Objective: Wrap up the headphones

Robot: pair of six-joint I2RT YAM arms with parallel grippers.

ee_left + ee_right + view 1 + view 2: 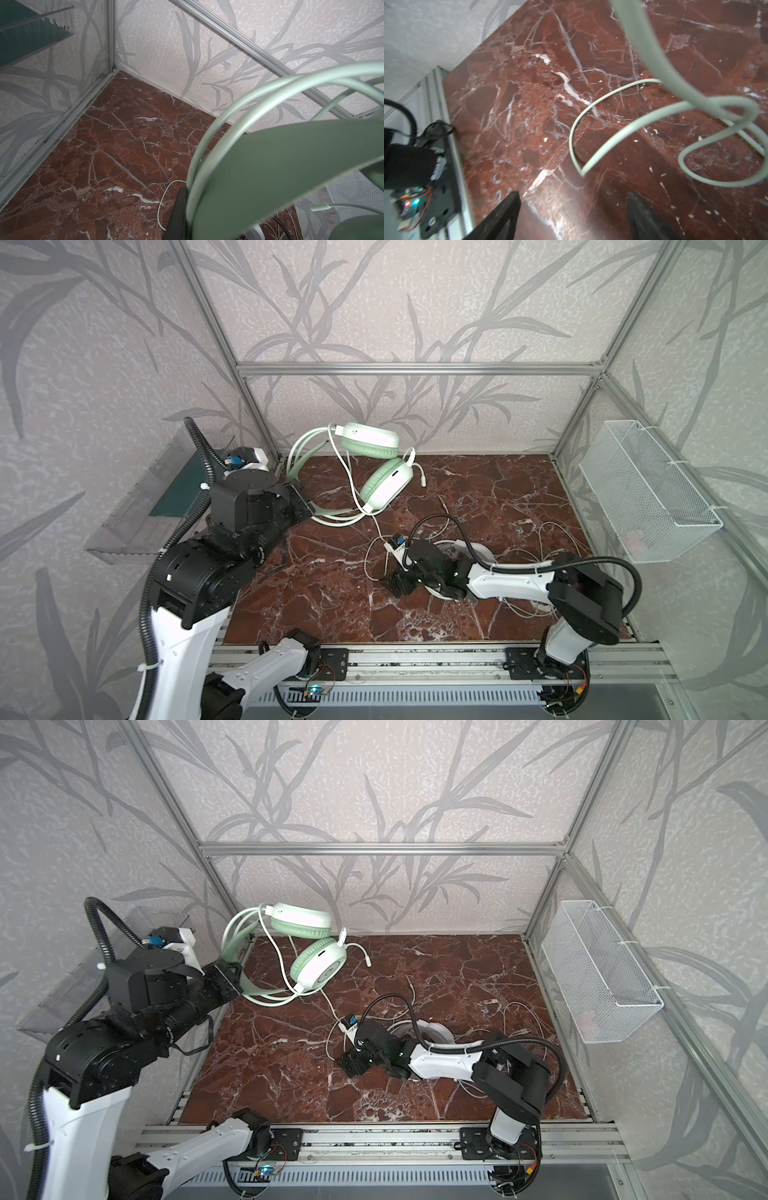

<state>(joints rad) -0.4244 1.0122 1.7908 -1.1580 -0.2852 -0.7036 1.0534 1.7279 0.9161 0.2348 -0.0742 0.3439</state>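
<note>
Headphones are two on the marble table [498, 497]. The mint-green headset [388, 485] is raised at the back-left corner, and the white headset [480, 551] lies flat right of the middle, mostly hidden under the right arm. The left gripper [302, 498] is clamped on the green headband [280, 166], with one dark finger [179, 207] pressed against the band in the left wrist view. The two cups hang to the right of this grip, the upper one close to the back wall and the lower one tilted. A pale cable [376, 524] runs from the lower cup down to the table and makes loops beside the right gripper [395, 583]. This gripper is low over the marble with its jaws wide apart. In the right wrist view only bare marble shows between its fingers [502, 216], and the cable loops [644, 52] lie ahead of them. Thin loose cables spread on the table right of the arm.
</note>
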